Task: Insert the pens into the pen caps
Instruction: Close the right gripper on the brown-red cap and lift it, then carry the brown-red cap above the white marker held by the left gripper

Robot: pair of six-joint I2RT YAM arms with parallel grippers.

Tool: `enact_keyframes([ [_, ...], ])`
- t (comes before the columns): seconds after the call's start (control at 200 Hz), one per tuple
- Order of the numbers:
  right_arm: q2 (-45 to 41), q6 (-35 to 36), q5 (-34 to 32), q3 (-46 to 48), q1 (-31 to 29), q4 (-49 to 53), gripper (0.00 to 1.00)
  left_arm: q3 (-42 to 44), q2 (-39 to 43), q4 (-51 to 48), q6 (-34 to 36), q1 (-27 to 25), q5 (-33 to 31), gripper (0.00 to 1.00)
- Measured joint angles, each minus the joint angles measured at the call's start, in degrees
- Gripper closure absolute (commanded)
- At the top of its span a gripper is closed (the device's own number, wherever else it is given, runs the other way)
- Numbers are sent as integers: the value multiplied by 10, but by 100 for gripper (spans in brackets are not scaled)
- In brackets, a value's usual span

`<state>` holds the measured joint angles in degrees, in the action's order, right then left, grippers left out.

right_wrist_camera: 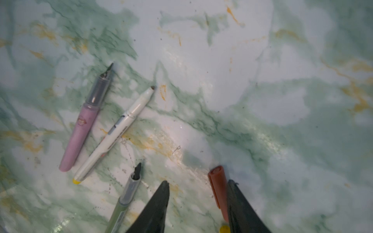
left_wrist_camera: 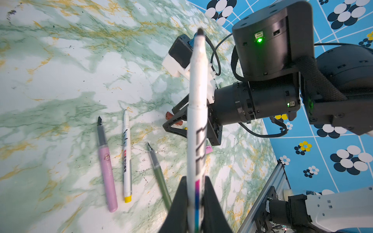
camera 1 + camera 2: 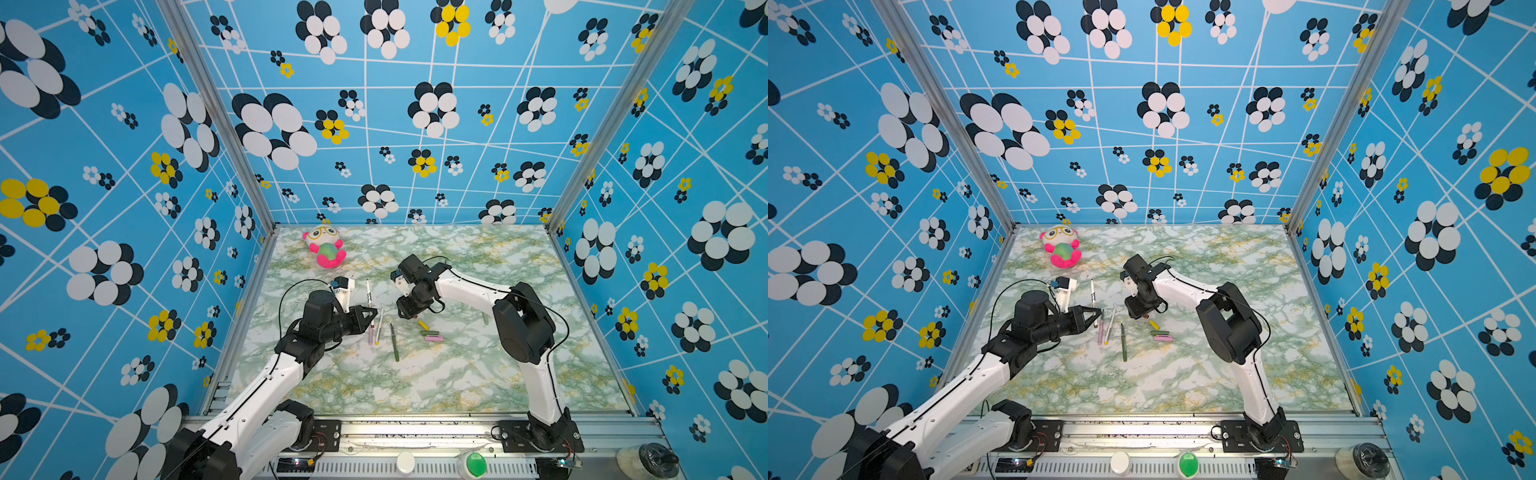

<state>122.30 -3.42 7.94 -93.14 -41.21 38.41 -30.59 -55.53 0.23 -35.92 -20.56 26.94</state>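
Left gripper [image 2: 196, 182] is pinched on the tail of a white pen [image 2: 198, 90], leaving the tip free and aimed toward the far side of the table, probably so a cap can be slid on in the air. Its arm reaches in low from the near left, forearm almost level and wrist turned inward. Beside it on the table [image 3: 457, 374] lie a pink pen [image 2: 108, 171], a yellow-ended white pen [image 2: 127, 161] and a green pen [image 2: 159, 175], all uncapped. Further right, the right gripper [image 1: 198, 181] points down from a raised, folded elbow. Its jaws are spread, and the brown cap [image 1: 218, 185] lies against one finger, not yet clamped. Just beyond it wait the yellow cap [image 3: 423, 325], dark green cap [image 3: 430, 333] and pink cap [image 3: 434, 339], with a pale green cap [image 3: 485, 319] apart to the right.
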Motion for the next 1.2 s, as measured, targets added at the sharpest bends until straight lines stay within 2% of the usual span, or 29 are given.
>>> enact_keyframes([
  [0.32,-1,10,-27,5,1,3,59,0,-10,0,0,-23,-4,100],
  [0.825,6,13,-34,5,10,4,79,0,-20,2,0,-32,-11,100],
  [1.199,14,13,-34,5,10,0,83,0,-22,2,0,-35,-15,100],
])
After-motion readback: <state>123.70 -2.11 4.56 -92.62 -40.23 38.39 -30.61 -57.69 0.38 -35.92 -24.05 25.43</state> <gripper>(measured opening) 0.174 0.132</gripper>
